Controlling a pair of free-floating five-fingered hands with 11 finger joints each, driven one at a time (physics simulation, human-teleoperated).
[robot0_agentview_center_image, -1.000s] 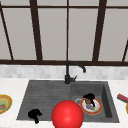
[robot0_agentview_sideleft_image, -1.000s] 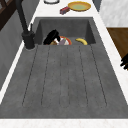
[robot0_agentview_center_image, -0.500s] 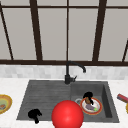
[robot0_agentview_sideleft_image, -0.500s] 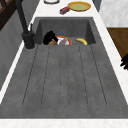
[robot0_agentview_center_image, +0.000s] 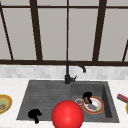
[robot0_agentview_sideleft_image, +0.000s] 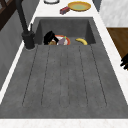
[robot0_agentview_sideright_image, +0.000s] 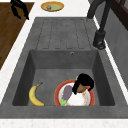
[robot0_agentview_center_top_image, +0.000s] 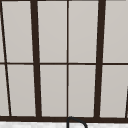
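Front view: the right hand is down in the sink basin at the right, over the far-left rim of a red-rimmed plate; its fingers curl round a small brown item on the plate. An eggplant lies across the plate just beside it. The left hand hangs at the near left edge of the ridged drainboard, well apart from the plate, fingers curled downward on nothing. A red ball sits at the near edge between the two hands and hides part of the basin. The black faucet stands at the far rim, its spout over the basin. A yellow bowl rests on the left counter.

Left side view: the right hand sits against the faucet-side wall of the basin, touching the plate. A banana lies on the basin floor at the opposite side, apart from the plate. The drainboard is bare along its whole length. The left hand hovers off the counter's front edge.

Right side view: the right hand grips the brown item at the plate's far-right rim, with the eggplant touching alongside. The banana lies near the left wall, with bare floor between it and the plate. The left hand hangs beyond the counter edge, over the wood floor.

Upper view: window bars and the faucet's top.
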